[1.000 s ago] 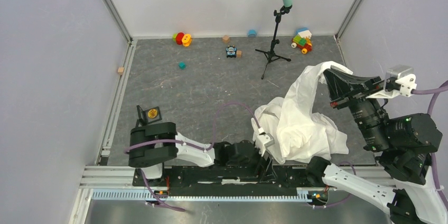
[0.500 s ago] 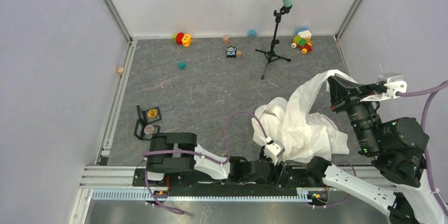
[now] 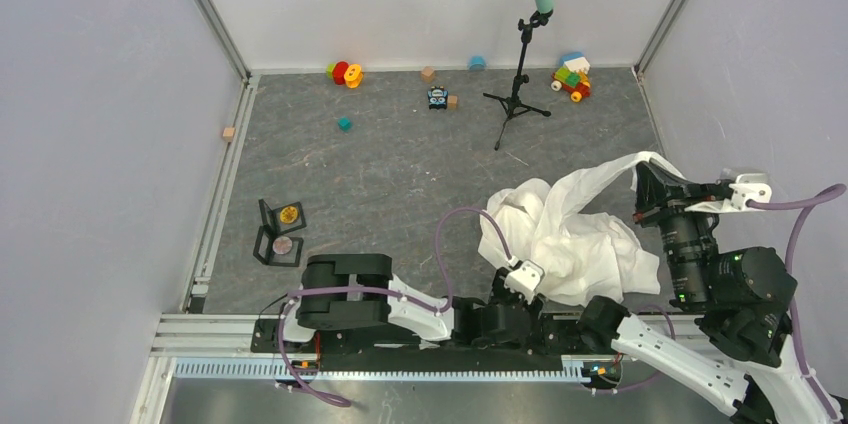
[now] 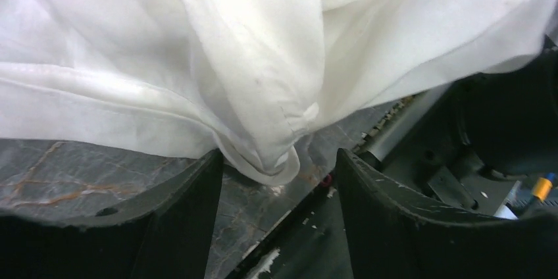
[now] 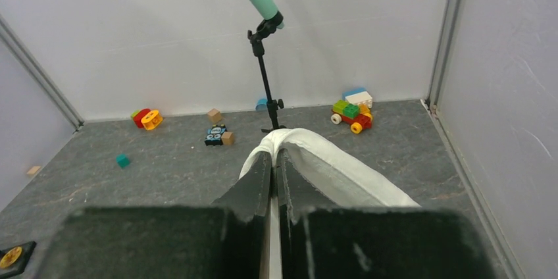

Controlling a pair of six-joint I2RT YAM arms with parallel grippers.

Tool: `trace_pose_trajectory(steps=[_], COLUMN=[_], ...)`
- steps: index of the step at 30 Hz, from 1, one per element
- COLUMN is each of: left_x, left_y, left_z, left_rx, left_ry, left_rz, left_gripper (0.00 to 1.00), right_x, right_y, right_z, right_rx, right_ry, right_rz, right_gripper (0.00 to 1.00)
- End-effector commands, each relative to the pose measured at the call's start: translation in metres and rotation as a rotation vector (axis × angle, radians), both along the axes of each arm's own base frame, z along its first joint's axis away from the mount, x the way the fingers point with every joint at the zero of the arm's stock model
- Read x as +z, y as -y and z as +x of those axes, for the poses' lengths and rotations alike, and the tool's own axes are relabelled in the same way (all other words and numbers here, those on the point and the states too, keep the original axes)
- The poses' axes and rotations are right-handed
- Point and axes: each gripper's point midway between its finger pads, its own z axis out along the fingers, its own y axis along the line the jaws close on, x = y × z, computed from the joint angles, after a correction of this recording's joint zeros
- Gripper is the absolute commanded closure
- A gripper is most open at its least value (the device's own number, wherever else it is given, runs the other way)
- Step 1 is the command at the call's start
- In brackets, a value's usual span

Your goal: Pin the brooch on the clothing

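Shirt [image 3: 570,234] lies heaped near-right on the table [image 3: 400,164]. My right gripper [image 5: 274,160] pinches a raised fold; left gripper [image 4: 278,160] jaws stand spread at a hem. Fabric looks thin, limp: I would grip doubled edges.

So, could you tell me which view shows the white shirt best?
The top external view: it shows nearly the whole shirt. The left wrist view shows only close folds; the right wrist view, a pinched edge and the scene beyond.

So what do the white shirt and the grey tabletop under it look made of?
The white shirt: thin woven cloth, matte, slightly translucent; soft folds and a stitched hem show. The dark grey tabletop: marbled stone-look surface, low sheen, pale veins; real stone or printed sheet, cannot tell.
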Motion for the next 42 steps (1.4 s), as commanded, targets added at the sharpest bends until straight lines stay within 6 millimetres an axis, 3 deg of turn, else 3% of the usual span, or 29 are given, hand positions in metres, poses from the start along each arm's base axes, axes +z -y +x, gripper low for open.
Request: trace_pose_trajectory(steps=[1,5,8,13,19,30,33,37,42], left_x=[-0.006,-0.005,-0.002,0.009,0.057,0.2,0.242,0.311,0.4], left_y=[-0.017,-0.019,-0.023,-0.052,-0.088,-0.17,-0.194,-0.222,-0.264], left_z=[0.03,0.034,0.038,0.065,0.097,0.163,0.185,0.2,0.211], left_rx=[0.122,0.107,0.114,0.184,0.215,0.319,0.375,0.434,0.569], left_ry=[0.094,0.071,0.062,-0.029,-0.008,0.1,0.113,0.236,0.361], left_rz=[0.075,0.041,0.033,-0.025,-0.075,-0.04,0.005,0.013,0.122], left_gripper=[0.34,0.56,0.67,0.91,0.96,0.96,0.96,0.98,0.98], right_x=[0.007,0.004,0.002,-0.002,-0.004,0.013,0.032,0.067,0.134], right_y=[0.013,0.014,0.012,0.007,-0.006,-0.005,-0.003,0.001,0.006], right_z=[0.0,0.003,0.007,0.016,0.035,0.053,0.053,0.044,0.028], right_rx=[-0.063,-0.089,-0.103,-0.138,-0.203,-0.41,-0.452,-0.451,-0.418], right_ry=[0.025,0.012,-0.002,-0.018,0.005,0.186,0.246,0.382,0.517], right_rz=[0.039,0.0,-0.028,-0.064,-0.113,-0.036,0.011,0.081,0.094], right_gripper=[0.95,0.94,0.94,0.95,0.96,0.98,1.0,1.0,1.0])
